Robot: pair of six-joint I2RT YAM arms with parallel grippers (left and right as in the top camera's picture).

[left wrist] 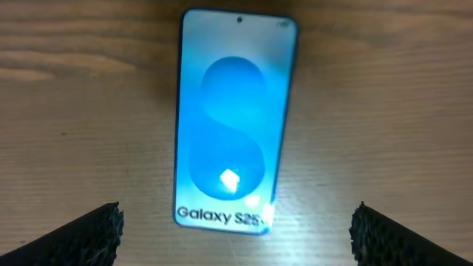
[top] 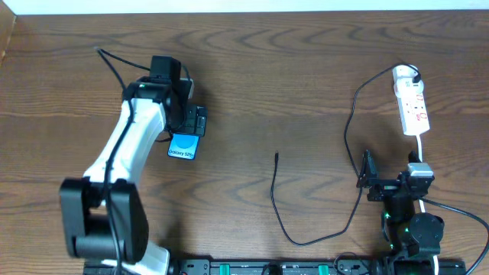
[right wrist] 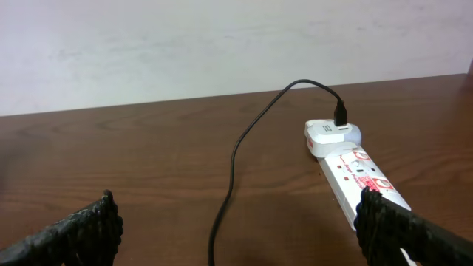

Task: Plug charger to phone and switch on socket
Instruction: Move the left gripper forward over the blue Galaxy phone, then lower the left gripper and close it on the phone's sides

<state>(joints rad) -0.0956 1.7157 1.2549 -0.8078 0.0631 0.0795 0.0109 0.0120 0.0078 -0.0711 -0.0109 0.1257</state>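
Blue-lit phone lying by the released left gripper, white socket ahead of the empty right one.
Overhead, the left gripper (top: 189, 122) is covering the far part of the phone (top: 182, 147), while the right gripper (top: 368, 179) is sitting well short of the socket (top: 413, 105), and the charger (top: 350, 122) is trailing past it, its tip lying loose to that gripper's left. From the left wrist, the fingers (left wrist: 81, 238) are standing wide apart, the phone lying flat on the wooden table (left wrist: 74, 111) ahead between them. From the right wrist, the fingers (right wrist: 77, 233) are gaping too, gripping nothing, the socket lying ahead by the right finger, the charger's plug standing in a white adapter (right wrist: 331, 137).
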